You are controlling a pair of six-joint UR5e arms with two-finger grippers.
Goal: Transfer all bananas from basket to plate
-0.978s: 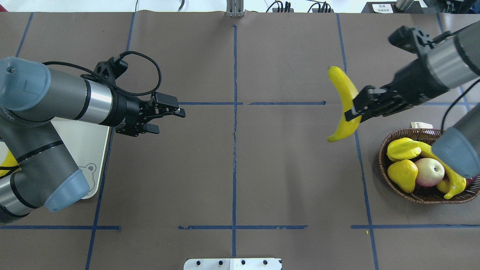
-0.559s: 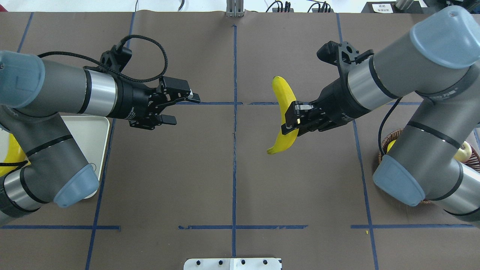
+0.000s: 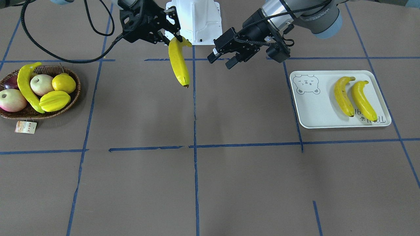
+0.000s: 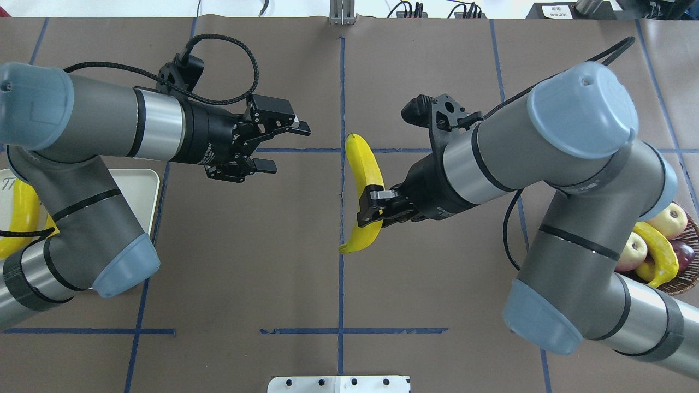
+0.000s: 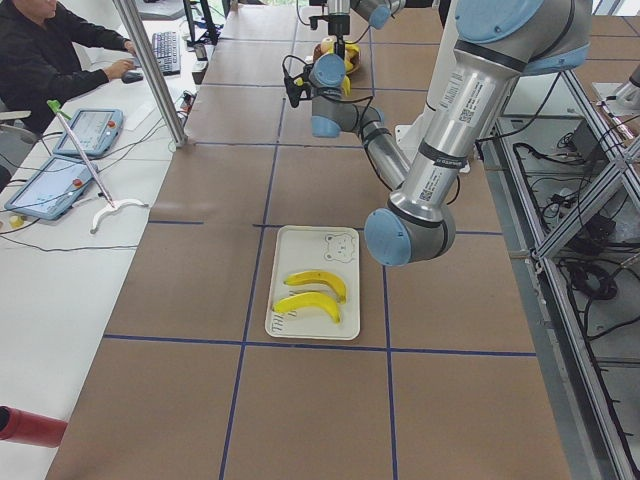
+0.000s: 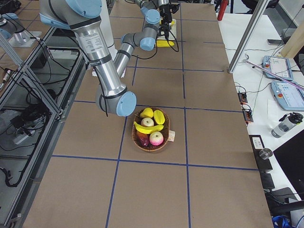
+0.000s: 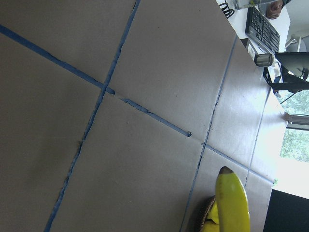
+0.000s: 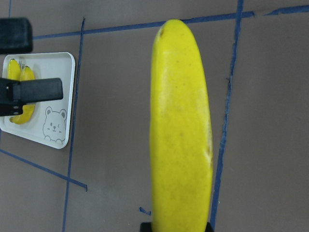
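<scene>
My right gripper [image 4: 369,206] is shut on a yellow banana [image 4: 362,185] and holds it above the table's middle line; it also shows in the front view [image 3: 178,64] and fills the right wrist view [image 8: 181,130]. My left gripper [image 4: 291,148] is open and empty, a short way left of that banana, facing it. The white bear plate [image 3: 308,111] holds two bananas [image 3: 343,95] [image 3: 363,100] side by side. One banana [image 3: 26,87] lies in the wicker basket [image 3: 19,114].
The basket also holds apples [image 3: 41,84], a starfruit [image 3: 55,100] and a round yellow fruit [image 3: 64,83]; a paper tag [image 3: 25,127] lies beside it. Blue tape lines cross the brown table. The white robot base [image 3: 193,19] stands behind the grippers.
My right arm has carried the banana left, from beside the basket to the table's middle. My left gripper has moved right toward it and stayed open.
</scene>
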